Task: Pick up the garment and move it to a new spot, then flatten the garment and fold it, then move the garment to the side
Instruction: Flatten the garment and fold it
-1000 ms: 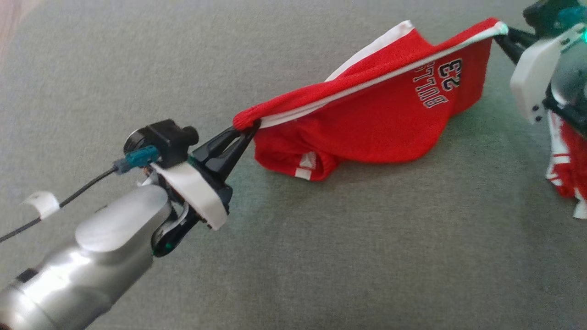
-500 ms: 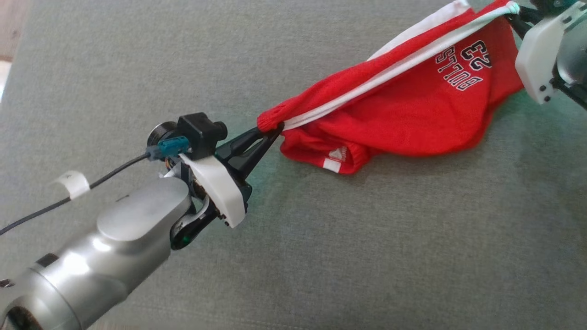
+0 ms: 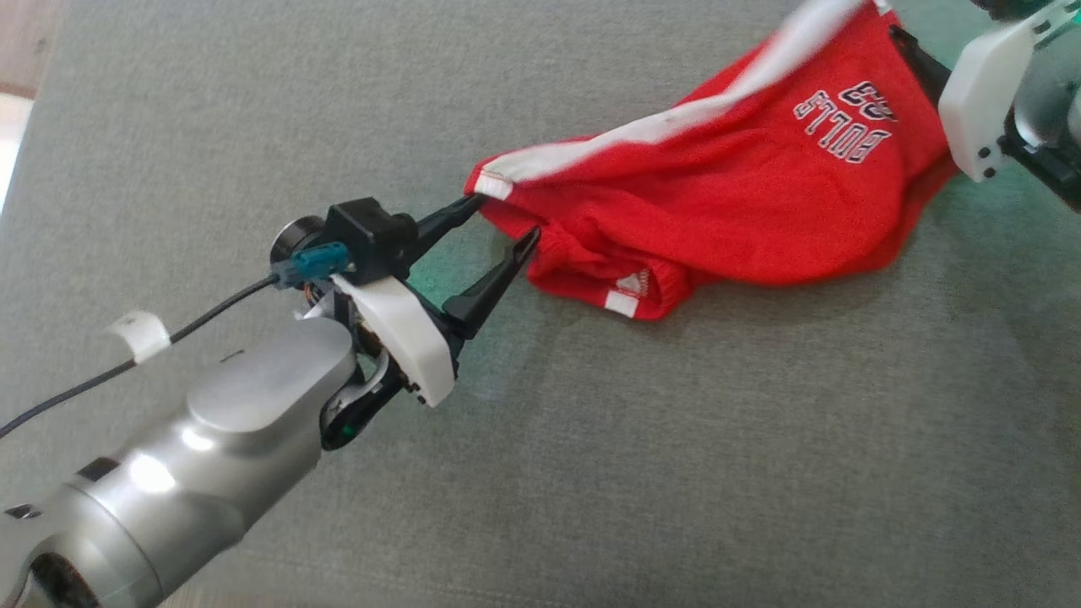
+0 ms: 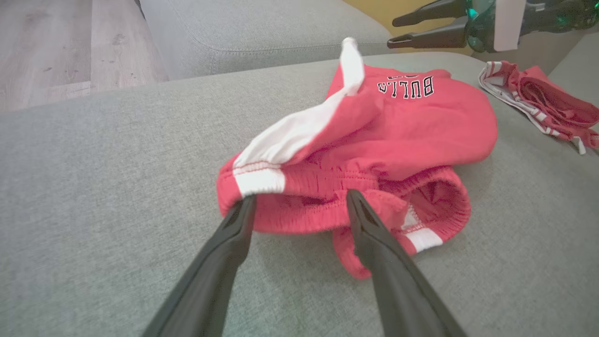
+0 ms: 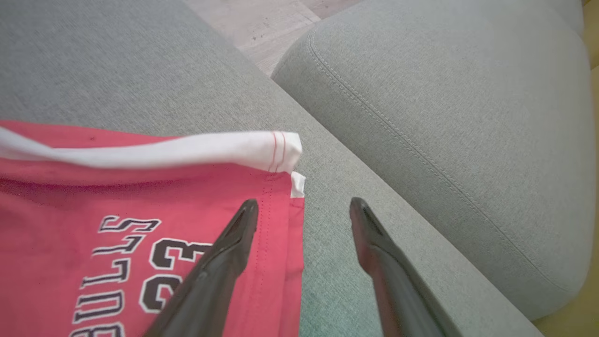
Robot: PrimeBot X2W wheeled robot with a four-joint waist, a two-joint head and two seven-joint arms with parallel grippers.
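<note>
The garment (image 3: pixel 726 211) is a pair of red shorts with a white side stripe and "BULLS 23" lettering, lying crumpled on the grey sofa cushion (image 3: pixel 591 464). My left gripper (image 3: pixel 507 217) is open, its fingertips on either side of the waistband end (image 4: pixel 281 206) and holding nothing. My right gripper (image 5: pixel 304 202) is open just over the hem corner of the shorts (image 5: pixel 117 187), one finger above the red cloth and the other above bare cushion. In the left wrist view the white stripe (image 4: pixel 351 61) still stands up, with the right gripper (image 4: pixel 393 32) hanging open beyond it.
A second red and white garment (image 4: pixel 543 100) lies bunched on the cushion to the right of the shorts. A padded grey sofa part (image 5: pixel 468 117) rises just past the hem. Wooden floor (image 4: pixel 47 47) shows beyond the cushion's edge.
Both grippers have opened and let go of the shorts. The edge that was stretched taut between them has gone slack and is sinking to the cushion. The head camera has shifted slightly.
</note>
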